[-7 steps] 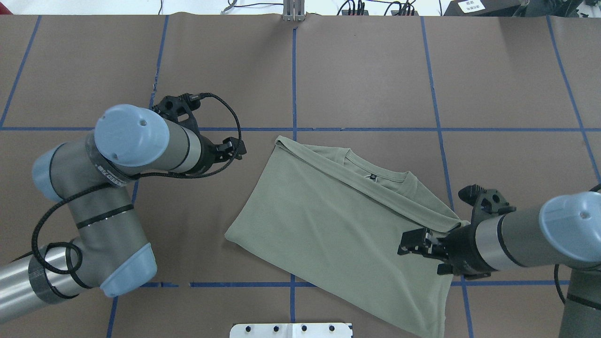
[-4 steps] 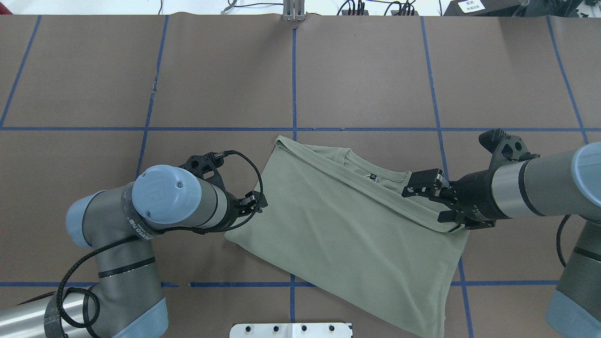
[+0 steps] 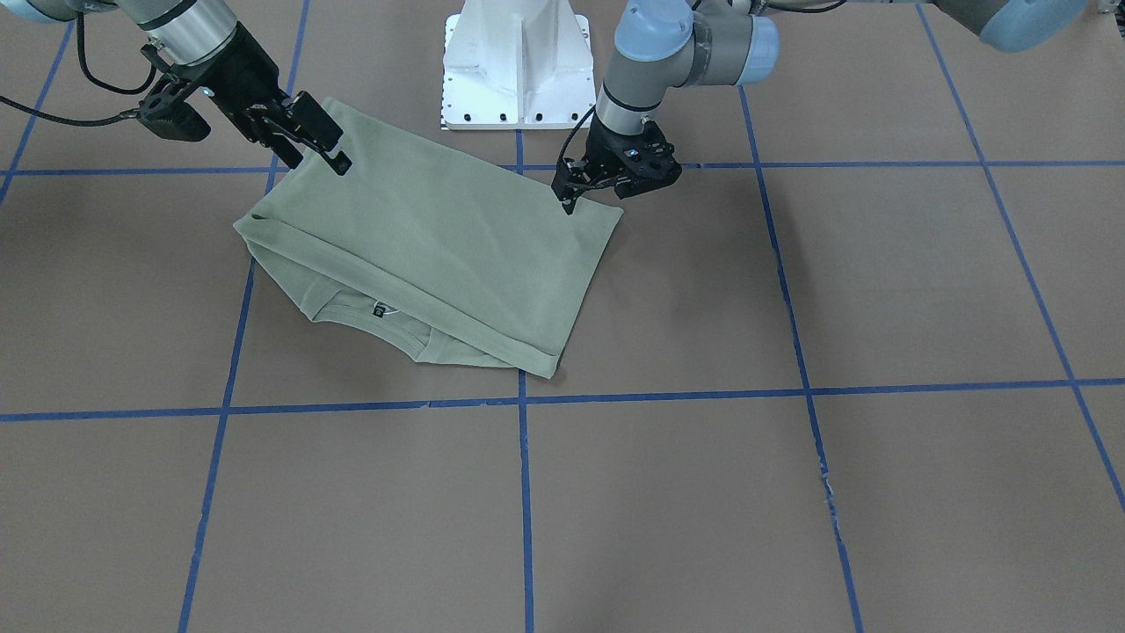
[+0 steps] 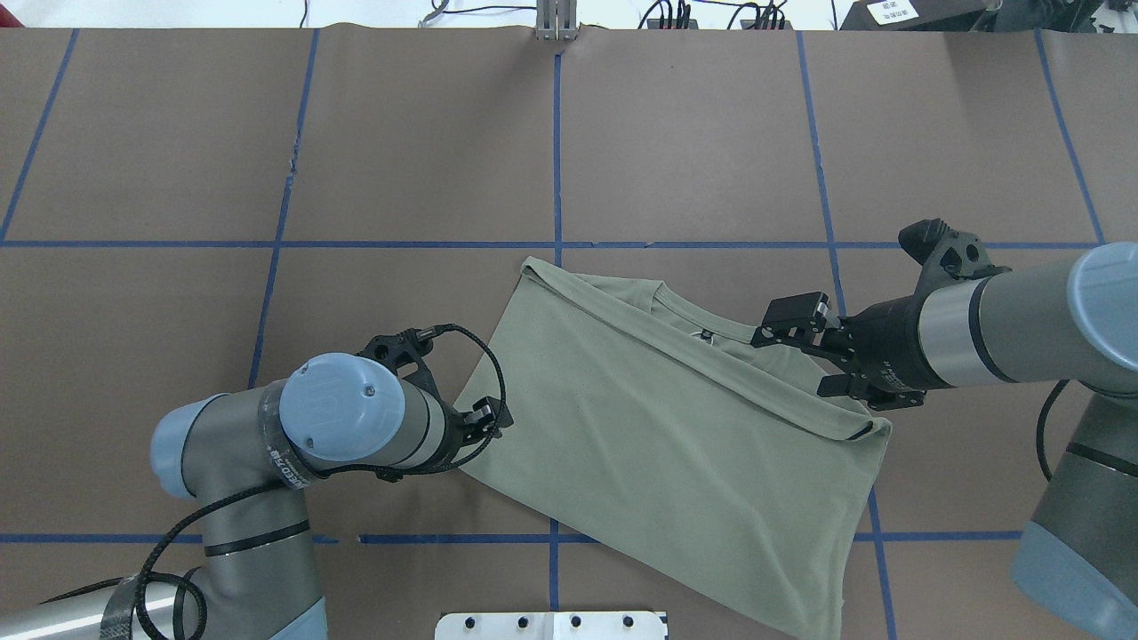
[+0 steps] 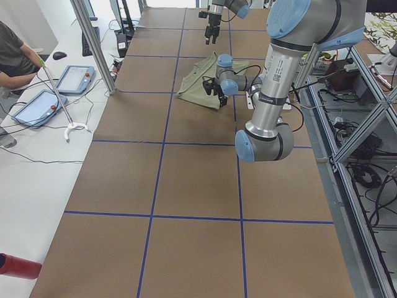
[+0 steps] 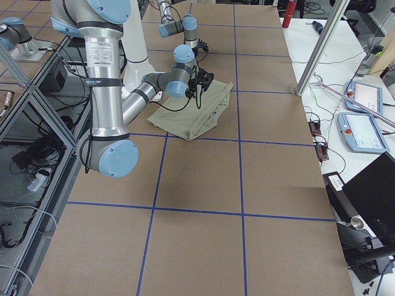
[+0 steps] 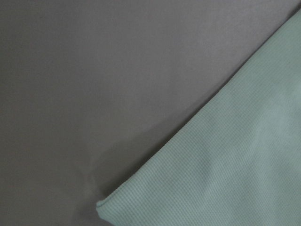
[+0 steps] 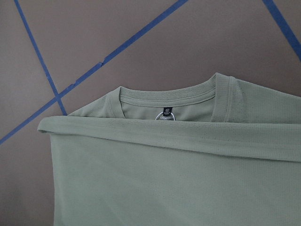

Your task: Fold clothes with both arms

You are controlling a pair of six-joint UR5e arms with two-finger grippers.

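The pale sage-green shirt [image 4: 658,444] lies folded and slanted on the brown table, collar and black neck label [image 4: 705,336] on the far side. It also shows in the front view [image 3: 422,237]. My left gripper [image 4: 487,418] is low at the shirt's near-left corner [image 7: 235,165], its jaws seemingly apart, holding nothing that I can see. In the front view the left gripper [image 3: 576,198] has a fingertip at that corner. My right gripper [image 4: 805,351] hovers open over the shirt's right shoulder, beside the collar [image 8: 168,111]. In the front view the right gripper [image 3: 308,141] is clear of the cloth.
The white pedestal base [image 3: 514,61] stands just behind the shirt on the robot's side. Blue tape lines [image 4: 556,151] grid the brown table. An operator with tablets [image 5: 62,81] sits at a side bench past a metal post [image 5: 93,43].
My left gripper has swung toward the robot and right, down onto the shirt's near-left corner. My right gripper has moved from the shirt's lower right side up to the shoulder by the collar.
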